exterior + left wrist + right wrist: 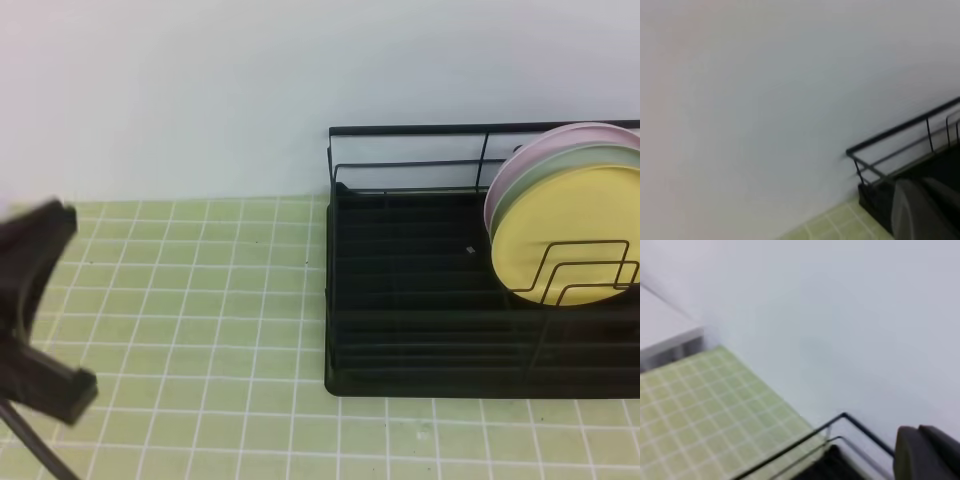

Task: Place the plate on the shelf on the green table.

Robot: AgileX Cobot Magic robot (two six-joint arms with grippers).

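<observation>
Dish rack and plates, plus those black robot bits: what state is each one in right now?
Yellow plate: upright in the rack, frontmost.
Mint-green plate: upright behind it.
Pink plate: upright, rearmost.
Black wire dish rack: standing on the green tiled table, left part unfilled.
Left gripper: near the left edge, holding nothing visible.

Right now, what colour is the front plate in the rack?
Pale yellow: the plate shows best in the exterior high view.

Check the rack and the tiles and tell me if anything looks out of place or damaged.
Nothing stands out. The yellow plate stands on edge at the right end of the black rack, in front of a green plate and a pink plate. The rack sits square on the green table, with no spill or breakage visible.
</observation>
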